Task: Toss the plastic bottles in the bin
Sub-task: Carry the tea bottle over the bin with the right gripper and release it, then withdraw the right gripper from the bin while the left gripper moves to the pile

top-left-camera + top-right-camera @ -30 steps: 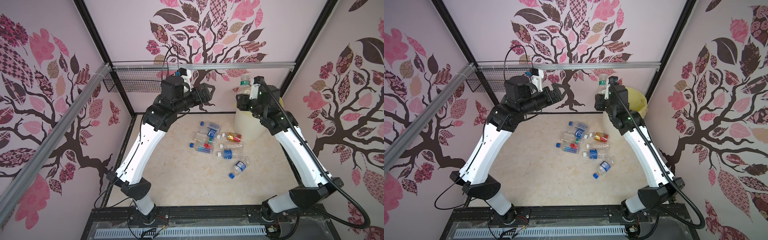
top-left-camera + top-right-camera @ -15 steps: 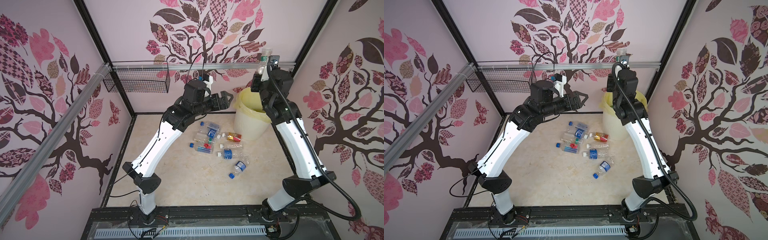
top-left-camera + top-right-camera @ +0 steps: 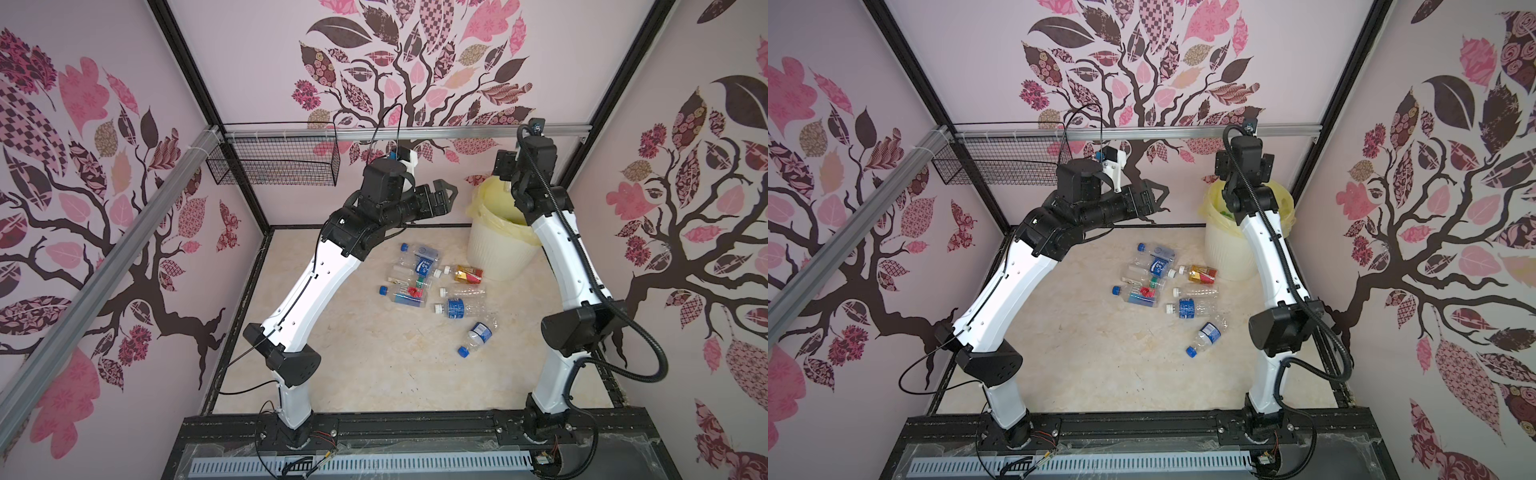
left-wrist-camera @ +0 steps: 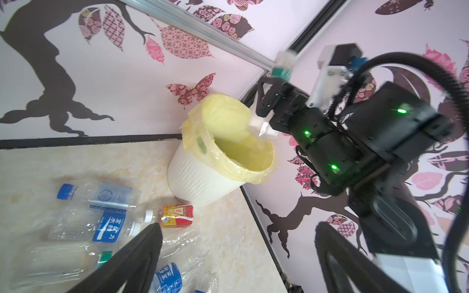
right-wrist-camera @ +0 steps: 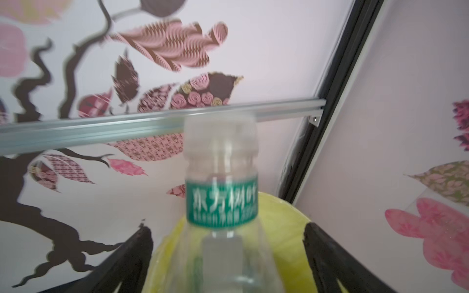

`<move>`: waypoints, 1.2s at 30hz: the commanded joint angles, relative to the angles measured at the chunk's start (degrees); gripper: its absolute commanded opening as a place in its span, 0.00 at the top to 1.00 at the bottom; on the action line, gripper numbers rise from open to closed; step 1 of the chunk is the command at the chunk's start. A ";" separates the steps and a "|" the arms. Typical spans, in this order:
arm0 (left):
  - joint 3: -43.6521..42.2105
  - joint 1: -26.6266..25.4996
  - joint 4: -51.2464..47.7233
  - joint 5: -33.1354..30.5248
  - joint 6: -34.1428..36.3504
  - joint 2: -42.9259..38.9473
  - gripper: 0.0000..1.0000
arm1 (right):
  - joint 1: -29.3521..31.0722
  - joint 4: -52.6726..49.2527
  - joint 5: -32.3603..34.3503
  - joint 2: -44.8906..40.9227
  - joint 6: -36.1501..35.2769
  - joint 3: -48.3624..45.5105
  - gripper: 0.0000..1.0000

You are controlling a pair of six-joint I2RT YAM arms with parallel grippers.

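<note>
Top views both show a black wire basket (image 3: 274, 164) on the back wall at the left. The left arm (image 3: 316, 286) is raised above the table (image 3: 374, 374) and points toward the bin. Left wrist view: the left fingers (image 4: 137, 253) stand wide apart with nothing between them.

Centre of the table: a cluster of plastic bottles (image 3: 432, 286), about eight in number, lies flat. Most are clear with blue or white caps. One red-gold labelled bottle (image 3: 467, 274) lies on the side of the cluster nearest the bin. One blue-capped bottle (image 3: 476, 338) lies a little apart, nearer the front edge.

Right of the cluster: the bin (image 3: 494, 257), white and ribbed with a yellow bag liner, stands upright in the far right corner of the table.

Above the bin: the right arm (image 3: 565, 266) holds its wrist over the far rim. Right wrist view: the right fingers (image 5: 132, 256) are spread wide. A clear green-labelled bottle (image 5: 220, 200) sits between them with a gap on each side, not clamped. Its outline is blurred. Left wrist view: this bottle (image 4: 280, 73) is neck up, with its base end over the bin's mouth.
</note>
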 commanded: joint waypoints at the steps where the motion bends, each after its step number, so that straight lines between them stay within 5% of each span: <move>1: -1.63 0.19 -1.49 -1.50 0.47 -1.88 0.03 | 0.37 -3.68 -0.35 0.21 3.76 4.89 0.01; 17: -10.29 0.00 -3.05 -7.32 -3.44 -5.18 0.03 | 2.30 -7.68 -4.64 -6.63 9.53 -0.82 0.00; 36: -31.25 0.08 -5.70 -17.92 -10.13 -11.26 0.03 | 13.94 -6.90 -7.43 -27.18 11.32 -32.85 0.00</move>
